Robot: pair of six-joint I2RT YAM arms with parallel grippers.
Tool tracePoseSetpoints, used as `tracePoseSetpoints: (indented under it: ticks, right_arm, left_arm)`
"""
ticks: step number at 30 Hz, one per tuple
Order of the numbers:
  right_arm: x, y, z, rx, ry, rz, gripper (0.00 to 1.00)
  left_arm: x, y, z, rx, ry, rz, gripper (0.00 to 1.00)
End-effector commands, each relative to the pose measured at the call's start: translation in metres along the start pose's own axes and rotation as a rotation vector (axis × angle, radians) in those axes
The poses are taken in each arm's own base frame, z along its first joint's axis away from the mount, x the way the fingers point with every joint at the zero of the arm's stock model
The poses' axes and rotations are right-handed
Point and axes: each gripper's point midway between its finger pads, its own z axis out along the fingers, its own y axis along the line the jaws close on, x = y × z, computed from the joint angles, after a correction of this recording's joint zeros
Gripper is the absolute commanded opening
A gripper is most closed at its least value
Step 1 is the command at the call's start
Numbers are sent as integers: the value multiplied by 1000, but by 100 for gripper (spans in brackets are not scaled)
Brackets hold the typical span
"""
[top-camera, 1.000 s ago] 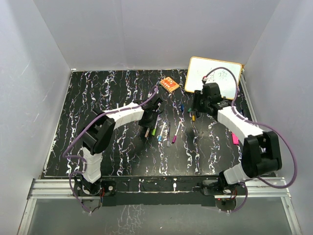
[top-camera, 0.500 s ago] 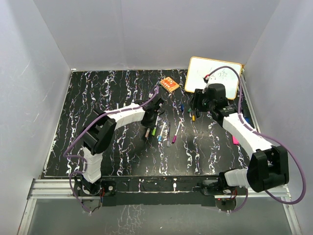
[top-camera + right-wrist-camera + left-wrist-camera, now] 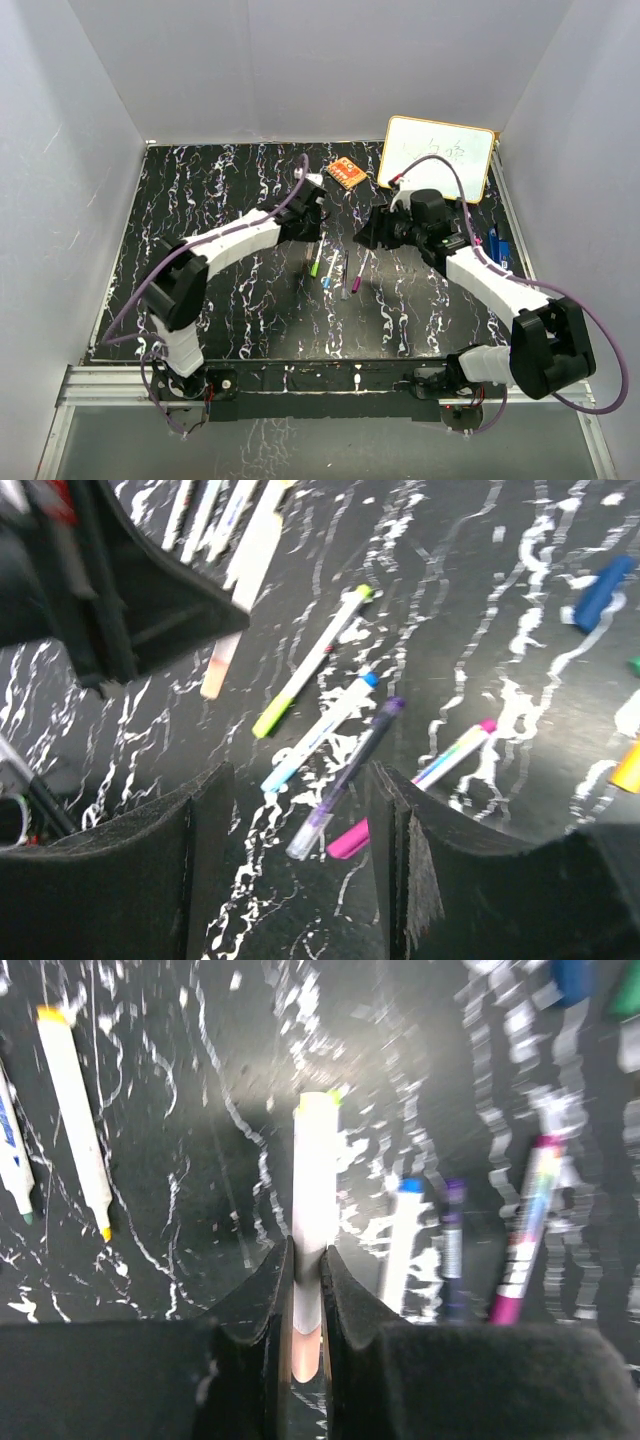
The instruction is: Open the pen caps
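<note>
My left gripper (image 3: 307, 1257) is shut on a white pen (image 3: 315, 1175), near the end with the orange cap (image 3: 304, 1350); its yellow-green end (image 3: 318, 1100) points away. From the right wrist view, that held pen (image 3: 252, 555) hangs above the table with its orange cap (image 3: 214, 678) lowest. My right gripper (image 3: 298, 776) is open and holds nothing, hovering over a row of pens: green-capped (image 3: 310, 665), light blue (image 3: 318, 732), purple (image 3: 346, 778) and pink (image 3: 440, 765). From above, the left gripper (image 3: 306, 238) and right gripper (image 3: 368, 232) flank those pens (image 3: 332, 268).
A whiteboard (image 3: 436, 158) leans at the back right, and an orange notebook lies beside it. Blue clips (image 3: 497, 243) sit at the right edge. Loose caps, blue (image 3: 600, 590) and orange (image 3: 628, 768), lie right of the pens. A yellow-tipped pen (image 3: 76, 1120) lies left.
My left gripper has shut on the white pen and shifted up and back with it. My right gripper has swung left toward the pens, its jaws opening wider.
</note>
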Motion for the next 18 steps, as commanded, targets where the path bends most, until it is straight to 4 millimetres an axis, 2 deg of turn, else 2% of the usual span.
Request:
tracePoseSetpoints:
  ticks: [1,4,10,18]
  right_arm:
    - [-6,38,7,-145,-54,-36,54]
    - [3,50,14,-187,-39,-33,54]
    - [12,69,23,-264,-38,-5,55]
    - [8,83,24,-335,-59,22,56]
  left_arm:
    - [-70,-30,-67,212,-285,-160,0]
    - [-79,-37,-85,293,-358,-230,0]
    - [-82,-53,-111,482,-449,-345,0]
    - [-73,-57,-117,560,-452,-441,0]
